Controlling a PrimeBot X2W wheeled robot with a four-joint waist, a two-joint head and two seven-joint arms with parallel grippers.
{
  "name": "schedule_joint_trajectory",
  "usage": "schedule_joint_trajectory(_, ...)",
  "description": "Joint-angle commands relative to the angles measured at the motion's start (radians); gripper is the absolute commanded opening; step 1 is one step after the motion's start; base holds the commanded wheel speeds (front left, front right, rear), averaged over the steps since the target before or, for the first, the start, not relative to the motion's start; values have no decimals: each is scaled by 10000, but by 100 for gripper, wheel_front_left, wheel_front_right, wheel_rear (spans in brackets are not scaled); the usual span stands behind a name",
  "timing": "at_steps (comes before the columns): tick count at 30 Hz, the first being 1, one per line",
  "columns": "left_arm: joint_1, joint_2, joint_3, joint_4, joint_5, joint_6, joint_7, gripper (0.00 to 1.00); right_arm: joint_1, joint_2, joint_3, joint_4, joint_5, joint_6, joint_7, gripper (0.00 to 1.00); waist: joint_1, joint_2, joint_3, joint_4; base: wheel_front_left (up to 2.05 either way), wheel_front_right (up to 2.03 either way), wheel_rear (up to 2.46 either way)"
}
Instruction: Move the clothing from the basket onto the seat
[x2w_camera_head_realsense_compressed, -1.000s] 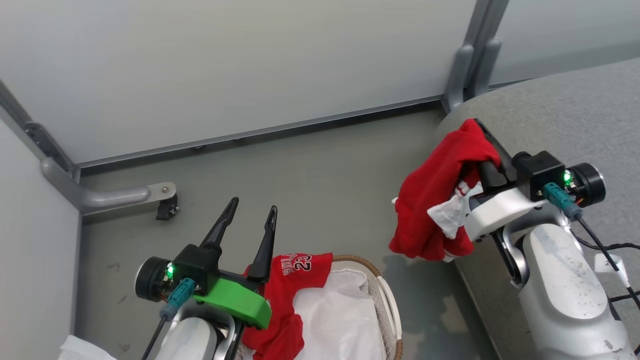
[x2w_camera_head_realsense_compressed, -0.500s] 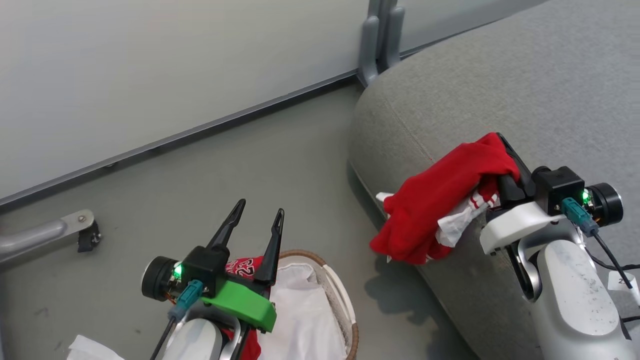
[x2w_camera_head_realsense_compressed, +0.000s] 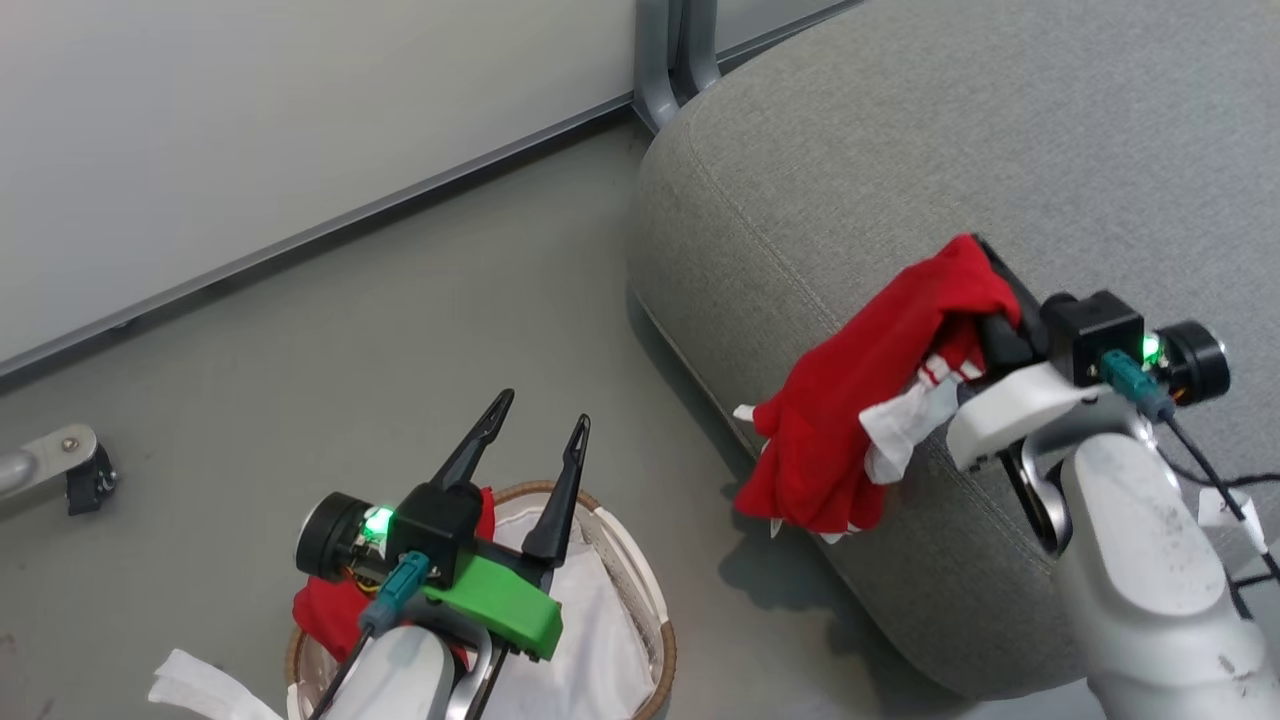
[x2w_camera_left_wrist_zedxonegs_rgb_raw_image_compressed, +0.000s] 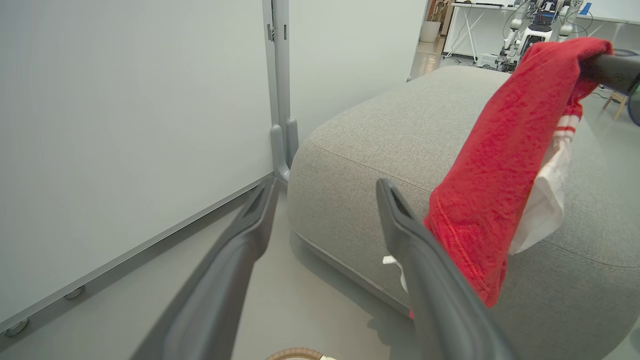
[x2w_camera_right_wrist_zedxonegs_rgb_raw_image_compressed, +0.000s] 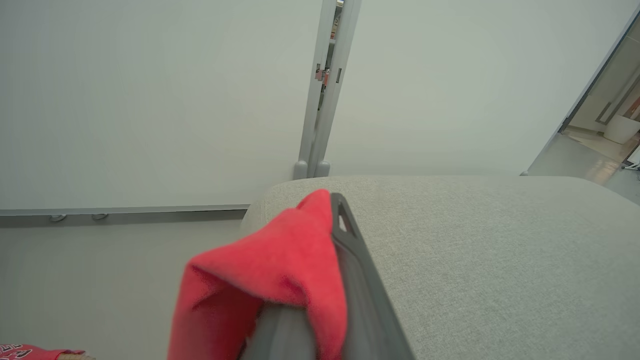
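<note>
A red garment with white trim (x2w_camera_head_realsense_compressed: 860, 400) hangs from my right gripper (x2w_camera_head_realsense_compressed: 985, 260), which is shut on it above the front edge of the grey seat (x2w_camera_head_realsense_compressed: 900, 130). The cloth drapes over the seat's rounded side and shows in the left wrist view (x2w_camera_left_wrist_zedxonegs_rgb_raw_image_compressed: 505, 165) and the right wrist view (x2w_camera_right_wrist_zedxonegs_rgb_raw_image_compressed: 280, 270). My left gripper (x2w_camera_head_realsense_compressed: 540, 415) stands open and empty above the basket (x2w_camera_head_realsense_compressed: 650, 600). More red clothing (x2w_camera_head_realsense_compressed: 330, 610) lies in the basket beside the white liner (x2w_camera_head_realsense_compressed: 590, 640).
White partition walls (x2w_camera_head_realsense_compressed: 250, 120) with a grey post (x2w_camera_head_realsense_compressed: 670, 50) stand behind the grey floor (x2w_camera_head_realsense_compressed: 350, 350). A grey wall foot (x2w_camera_head_realsense_compressed: 60, 465) juts out at left. A white strip hangs from my left arm by the basket.
The head camera has swung right, bringing more of the seat into the picture. My right gripper still holds the red garment, now over the seat's edge. The left gripper stays open.
</note>
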Motion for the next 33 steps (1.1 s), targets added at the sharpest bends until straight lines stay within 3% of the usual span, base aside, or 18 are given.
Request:
schedule_joint_trajectory(1, -210, 161, 35, -10, 64, -19, 5, 100, -478, -142, 86, 67, -69, -10, -7, 0, 0, -1, 354, 169, 0, 0, 0)
schedule_joint_trajectory(7, -700, 425, -22, -225, 267, -23, 5, 100, -2752, -987, 25, 627, -250, -12, -7, 0, 0, -1, 1406, 693, 0, 0, 0)
schedule_joint_trajectory(11, -1199, 635, -62, -425, 432, -24, 5, 100, -4589, -1878, -46, 1213, -465, -12, -5, 0, 0, -1, 2356, 1093, 0, 0, 0)
schedule_joint_trajectory(14, -1632, 747, -123, -596, 557, -24, 5, 100, -6059, -2732, -411, 1903, -465, -12, -5, 0, 0, -1, 3163, 1451, 0, 0, 0)
schedule_joint_trajectory(20, -2346, 783, -9, -908, 743, 17, 7, 100, -7979, -3836, -1249, 3012, -730, -12, -5, 0, 0, -1, 4610, 1907, 0, 0, 0)
schedule_joint_trajectory(25, -2708, 792, -23, -1113, 943, 69, 5, 100, -8146, -3802, -1999, 3588, -930, -12, -5, 0, 0, -1, 5430, 1994, 0, 0, 0)
schedule_joint_trajectory(33, -2891, 815, -106, -1167, 990, 97, 5, 100, -6720, -2947, -2801, 4472, -1375, -12, -5, 0, 0, -1, 5979, 1720, 0, 0, 0)
